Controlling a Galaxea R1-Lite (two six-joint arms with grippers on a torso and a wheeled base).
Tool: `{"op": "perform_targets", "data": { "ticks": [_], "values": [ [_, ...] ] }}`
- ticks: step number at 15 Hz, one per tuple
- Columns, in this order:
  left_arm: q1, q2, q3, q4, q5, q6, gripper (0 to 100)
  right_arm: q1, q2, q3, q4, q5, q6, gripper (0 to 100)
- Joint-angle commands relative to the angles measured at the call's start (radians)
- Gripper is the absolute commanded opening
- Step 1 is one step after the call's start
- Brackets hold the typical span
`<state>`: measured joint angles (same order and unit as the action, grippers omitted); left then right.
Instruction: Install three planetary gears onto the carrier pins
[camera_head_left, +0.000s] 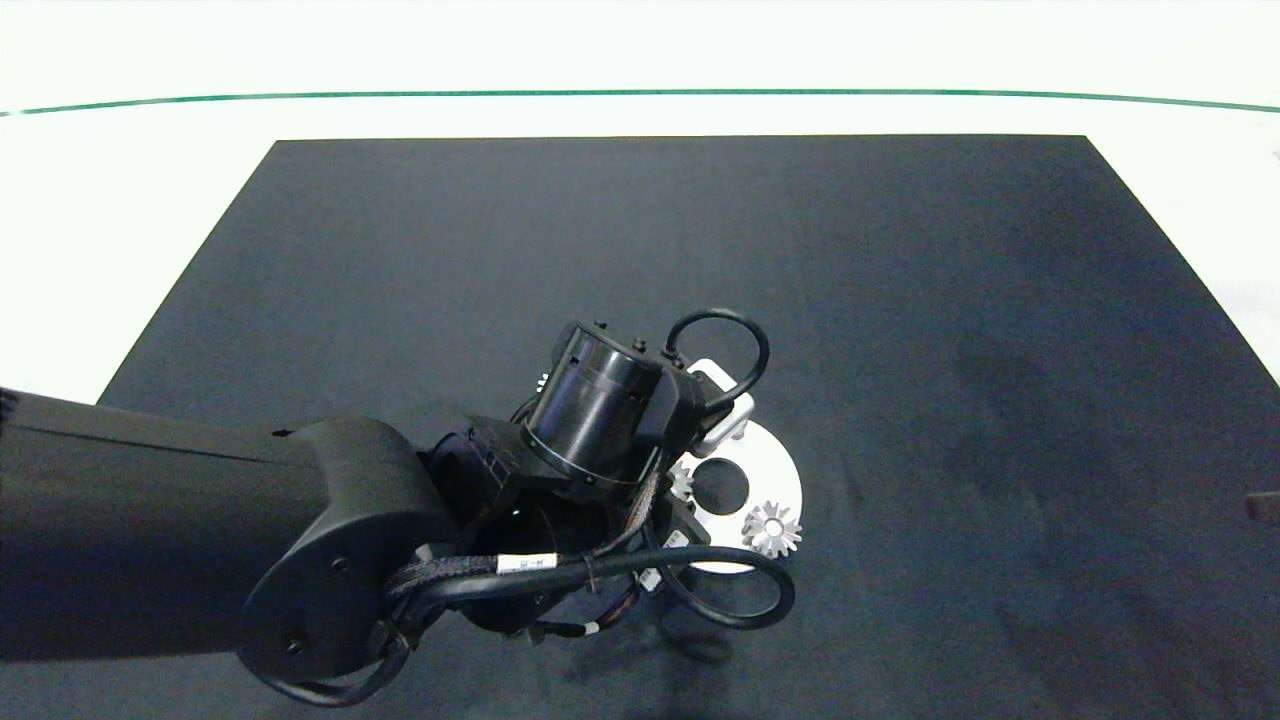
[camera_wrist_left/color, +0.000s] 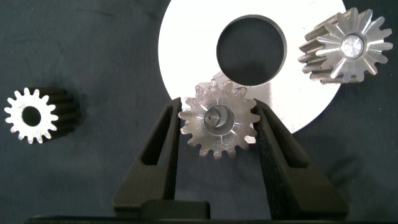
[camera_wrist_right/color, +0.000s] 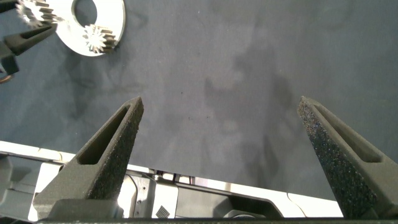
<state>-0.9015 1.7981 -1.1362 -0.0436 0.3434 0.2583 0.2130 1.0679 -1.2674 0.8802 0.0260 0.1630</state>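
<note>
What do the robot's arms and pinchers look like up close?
The left arm is big, smooth and black, ending in a shiny black round wrist. Black cables loop around it, one with a small white label. The left gripper has two dark wedge-shaped fingers with long slots. The right gripper has the same two slotted fingers, with a rough, grainy surface.
</note>
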Motion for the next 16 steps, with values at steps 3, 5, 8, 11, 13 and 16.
{"op": "perform_targets", "data": {
  "ticks": [3, 5, 8, 11, 13, 16],
  "values": [
    [0.01, 0.004, 0.015, 0.002, 0.0, 0.004, 22, 0.0, -0.016, 0.002, 0.003, 0.008, 0.001, 100],
    [0.012, 0.006, 0.009, 0.001, 0.0, 0.006, 22, 0.0, -0.016, 0.005, 0.003, 0.009, 0.001, 100],
    [0.013, 0.006, -0.008, 0.002, 0.0, 0.006, 22, 0.0, -0.016, 0.008, 0.003, 0.011, 0.001, 100],
    [0.015, 0.006, -0.011, 0.004, 0.0, 0.006, 22, 0.0, -0.017, 0.011, 0.003, 0.014, 0.0, 100],
    [0.015, 0.003, -0.007, 0.004, 0.002, 0.004, 22, 0.0, -0.019, 0.013, 0.003, 0.014, 0.0, 100],
    [0.013, -0.006, 0.021, 0.004, 0.002, 0.002, 22, 0.0, -0.019, 0.011, 0.003, 0.014, -0.002, 100]
  ]
}}
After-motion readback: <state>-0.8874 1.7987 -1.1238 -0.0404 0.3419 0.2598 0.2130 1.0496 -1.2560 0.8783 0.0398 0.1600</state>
